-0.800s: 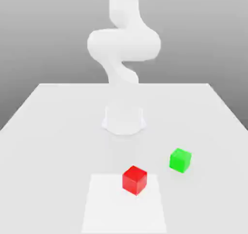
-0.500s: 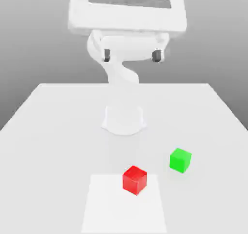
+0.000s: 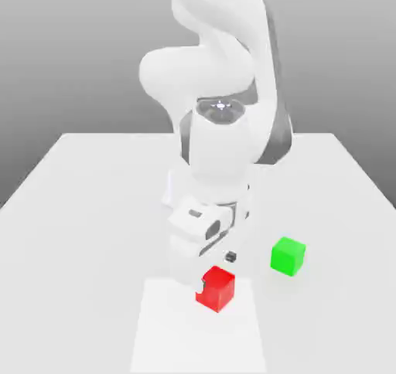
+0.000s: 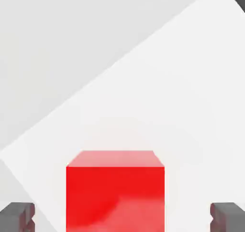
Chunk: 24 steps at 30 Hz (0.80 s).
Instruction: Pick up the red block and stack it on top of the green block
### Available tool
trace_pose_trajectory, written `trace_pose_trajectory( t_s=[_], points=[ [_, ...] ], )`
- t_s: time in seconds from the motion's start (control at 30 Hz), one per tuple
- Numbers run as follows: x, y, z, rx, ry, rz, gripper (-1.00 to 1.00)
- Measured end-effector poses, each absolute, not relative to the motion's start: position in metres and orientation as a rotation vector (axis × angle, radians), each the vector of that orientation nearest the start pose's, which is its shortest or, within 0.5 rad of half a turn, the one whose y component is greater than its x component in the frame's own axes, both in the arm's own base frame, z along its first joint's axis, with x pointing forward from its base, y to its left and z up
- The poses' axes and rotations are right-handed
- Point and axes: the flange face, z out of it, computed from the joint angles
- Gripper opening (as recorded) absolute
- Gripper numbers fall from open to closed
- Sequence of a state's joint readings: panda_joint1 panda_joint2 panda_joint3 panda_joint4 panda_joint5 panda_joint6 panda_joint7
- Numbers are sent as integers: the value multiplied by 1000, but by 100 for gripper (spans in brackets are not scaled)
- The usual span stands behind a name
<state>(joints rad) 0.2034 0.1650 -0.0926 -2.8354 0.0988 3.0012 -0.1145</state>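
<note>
The red block rests on a paler white square patch near the table's front. My gripper hovers just above it, open, one dark fingertip showing behind the block. In the hand view the red block lies between the two grey fingertips, with a clear gap on each side, and my gripper is not touching it. The green block stands on the table to the exterior view's right of the red one, a little farther back and apart from it.
The white table stretches around both blocks. The arm's body rises right behind the red block, over the middle of the table.
The hand has dropped from high above the table to just over the red block, fingers on either side of it. Neither block has moved.
</note>
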Motion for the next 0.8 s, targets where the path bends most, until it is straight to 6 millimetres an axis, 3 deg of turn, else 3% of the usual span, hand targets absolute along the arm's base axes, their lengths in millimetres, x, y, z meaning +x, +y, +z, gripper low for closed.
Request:
trace_pose_trajectory(
  t_s=[0.03, 0.27, 0.5, 0.63, 0.8],
  points=[
    [355, 30, 148, -3136, -201, -2, -100],
    [354, 30, 147, -3136, -201, 1, -100],
    [355, 30, 201, -3135, -200, 1, -100],
    [325, 93, 223, -3051, -682, 8, -100],
    [270, 160, 239, -2838, -1329, 7, -100]
  ],
)
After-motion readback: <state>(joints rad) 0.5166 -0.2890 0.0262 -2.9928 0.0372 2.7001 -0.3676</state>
